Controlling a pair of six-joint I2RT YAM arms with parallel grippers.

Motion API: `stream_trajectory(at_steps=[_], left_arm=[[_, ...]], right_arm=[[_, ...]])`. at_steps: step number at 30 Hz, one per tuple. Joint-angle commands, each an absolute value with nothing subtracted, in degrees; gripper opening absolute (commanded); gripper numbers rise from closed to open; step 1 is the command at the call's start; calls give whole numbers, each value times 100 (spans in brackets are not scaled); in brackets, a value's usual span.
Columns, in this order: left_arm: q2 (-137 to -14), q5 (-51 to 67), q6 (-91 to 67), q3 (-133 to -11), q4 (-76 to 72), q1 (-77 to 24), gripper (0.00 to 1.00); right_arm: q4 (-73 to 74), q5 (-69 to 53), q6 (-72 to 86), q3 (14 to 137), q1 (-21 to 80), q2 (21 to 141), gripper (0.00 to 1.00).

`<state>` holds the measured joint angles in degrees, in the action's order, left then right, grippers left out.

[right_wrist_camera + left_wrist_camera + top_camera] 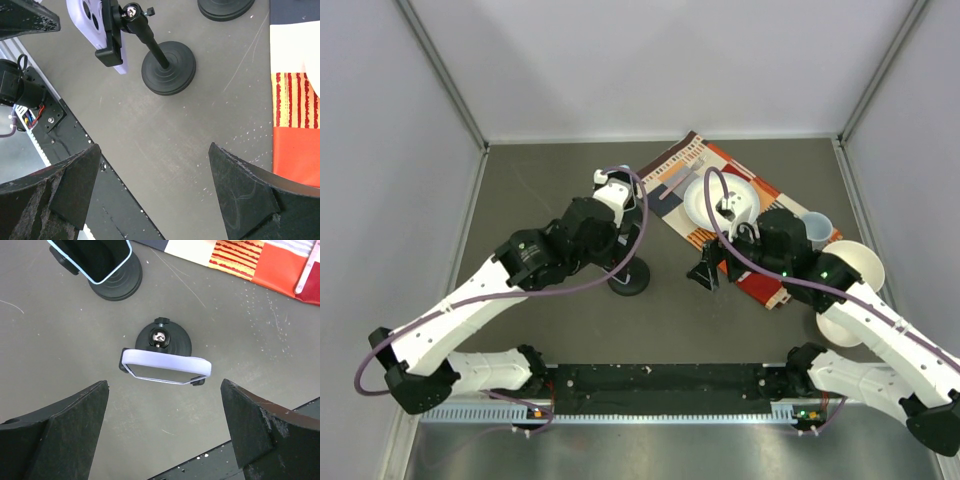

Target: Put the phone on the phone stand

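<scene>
The dark grey table bears a patterned cloth, a phone stand and a second stand.

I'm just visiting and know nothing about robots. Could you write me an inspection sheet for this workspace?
Surface: dark grey table, lightly scuffed.
Job's things: lilac phone clamped on its stand; a blue-edged phone sits on a second stand nearby.
Clutter: striped cloth with a plate on it; cup and bowl to its right.
Grippers: left gripper and right gripper both open, empty.
Cables: purple cable along each arm.
Surroundings: pale walls on three sides.
</scene>
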<state>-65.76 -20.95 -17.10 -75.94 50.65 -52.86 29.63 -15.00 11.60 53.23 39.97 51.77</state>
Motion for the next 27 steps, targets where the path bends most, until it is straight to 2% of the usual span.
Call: stream_trajectory(at_steps=[1, 9, 18, 27], left_arm=[[-6706, -1705, -1213, -7717, 5019, -5080, 99], [-6873, -1161, -580, -7515, 4544, -4659, 99], [-7102, -1037, -202, -7471, 4333, -4641, 98], [-7145, -1098, -378, -7339, 4333, -4641, 87]], right_arm=[[2848, -1547, 1142, 5405, 3946, 5107, 89], [2839, -1556, 1195, 5353, 3955, 5045, 89], [2839, -1547, 1143, 5388, 3955, 5089, 89], [2830, -1538, 1090, 5344, 3955, 5133, 89]])
